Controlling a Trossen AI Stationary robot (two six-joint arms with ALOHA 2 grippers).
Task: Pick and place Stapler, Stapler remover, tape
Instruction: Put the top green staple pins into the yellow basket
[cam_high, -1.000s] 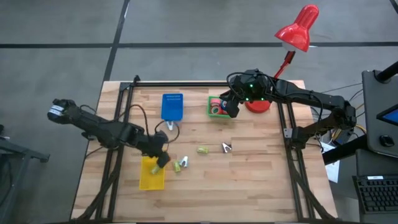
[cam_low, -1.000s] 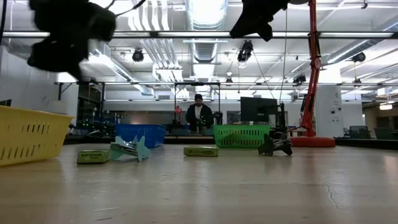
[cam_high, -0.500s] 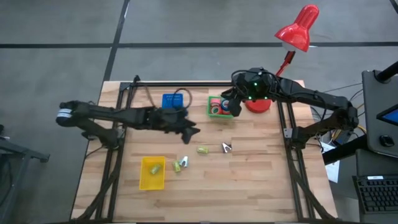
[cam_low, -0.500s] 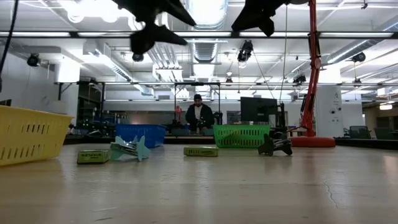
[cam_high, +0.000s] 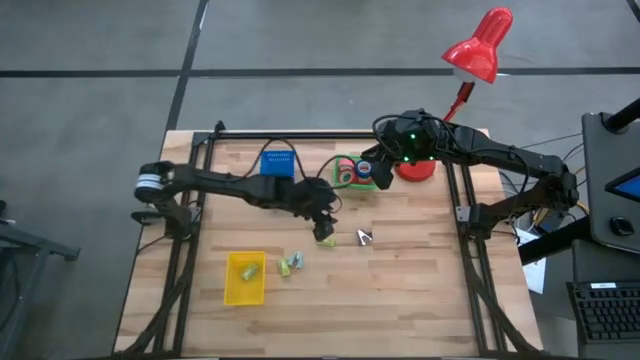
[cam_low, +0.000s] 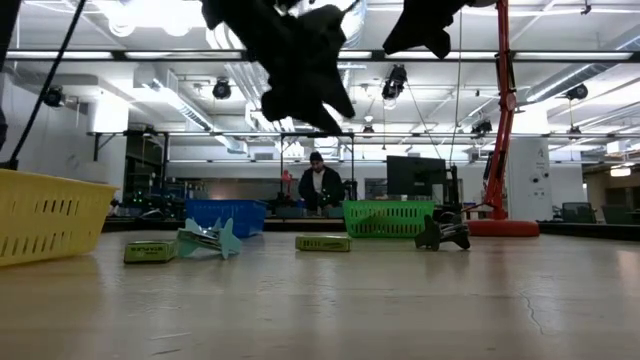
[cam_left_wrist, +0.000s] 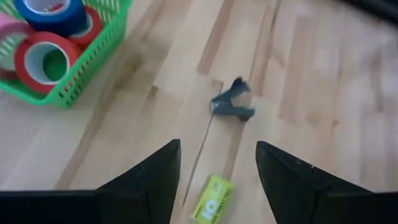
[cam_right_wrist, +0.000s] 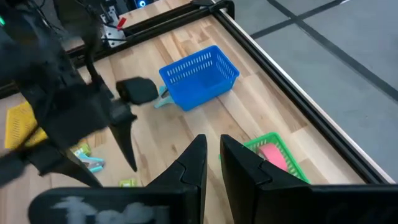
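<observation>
yellow-green stapler (cam_left_wrist: 212, 198) lying flat on wood surface (cam_high: 400, 290), dark staple remover (cam_left_wrist: 232, 106) just beyond. left claw (cam_left_wrist: 214, 177) spread, empty, hovering above stapler. right claw (cam_right_wrist: 211, 163) near-clenched, empty, over green bin (cam_high: 350, 171). risk: off-centre descent could nudge stapler aside.

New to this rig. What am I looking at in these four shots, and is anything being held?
Two dark robot arms work at a wooden table. One camera looks straight down, one sits at table height, and one rides on each wrist. The left gripper, open and empty, hovers over a yellow-green staple box, near a dark staple remover. The right gripper is nearly shut, holds nothing, and hangs above the green bin of tape rolls. A blue bin and a yellow bin also sit there.
</observation>
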